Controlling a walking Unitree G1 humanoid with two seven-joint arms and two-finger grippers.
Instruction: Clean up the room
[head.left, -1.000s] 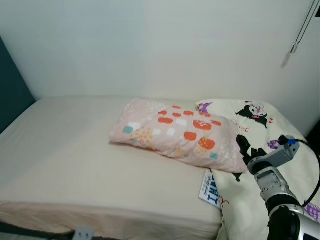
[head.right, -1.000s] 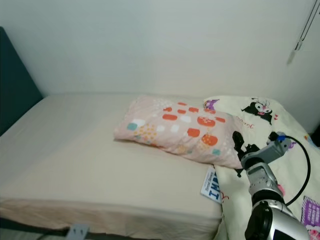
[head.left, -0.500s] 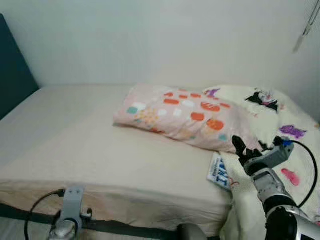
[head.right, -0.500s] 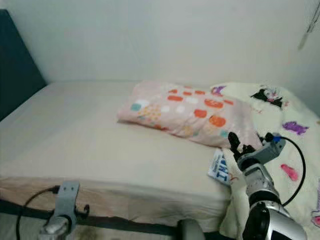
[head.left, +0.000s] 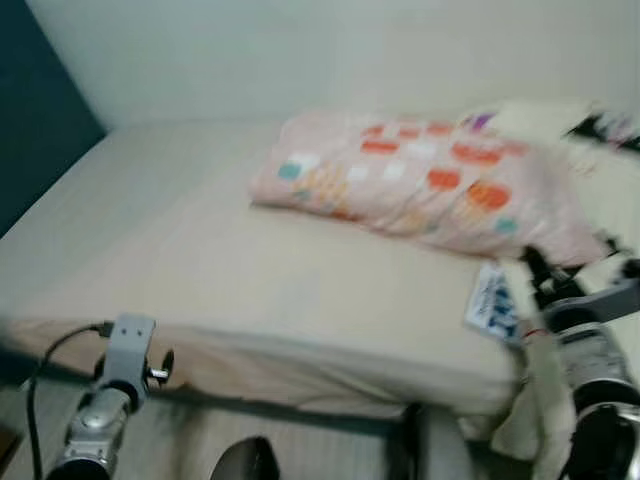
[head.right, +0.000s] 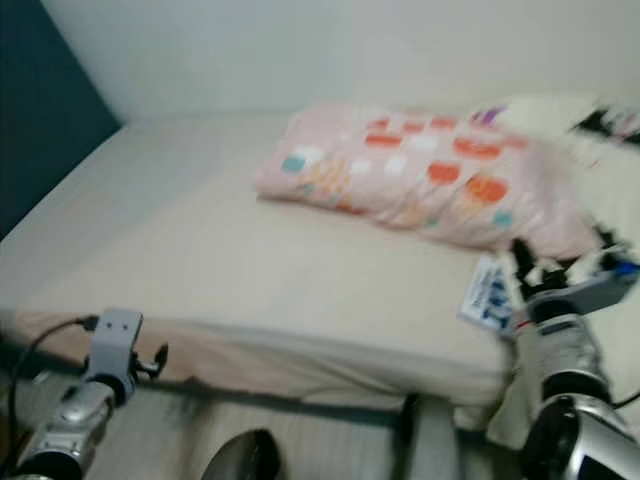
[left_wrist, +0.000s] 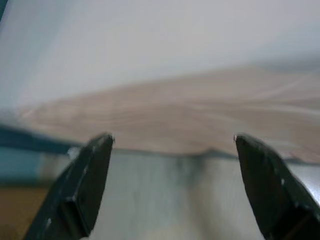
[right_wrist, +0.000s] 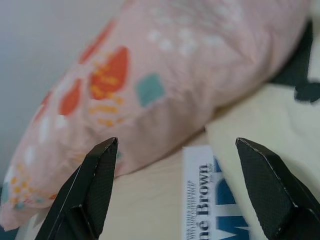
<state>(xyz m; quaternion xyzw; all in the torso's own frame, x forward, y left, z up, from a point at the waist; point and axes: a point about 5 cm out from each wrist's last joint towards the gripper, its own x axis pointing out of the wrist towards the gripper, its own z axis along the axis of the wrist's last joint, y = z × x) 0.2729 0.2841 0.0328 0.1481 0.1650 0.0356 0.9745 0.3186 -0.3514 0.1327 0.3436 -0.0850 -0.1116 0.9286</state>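
Right wrist view: soft patterned pillow (right_wrist: 165, 75), glossy book (right_wrist: 212, 200).

Home bedroom, bed (head.left: 200, 260), patterned pillow (head.left: 420, 180), cartoon blanket (head.right: 610, 200)

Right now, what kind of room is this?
Most likely a bedroom: a bed with a bare beige sheet, a pink patterned pillow on it, and a cartoon-print blanket beside the pillow.

Silver jointed arms, grey wrist block, black cable; each tool (right_wrist: 175, 190) two tapered black fingers (left_wrist: 80, 187)
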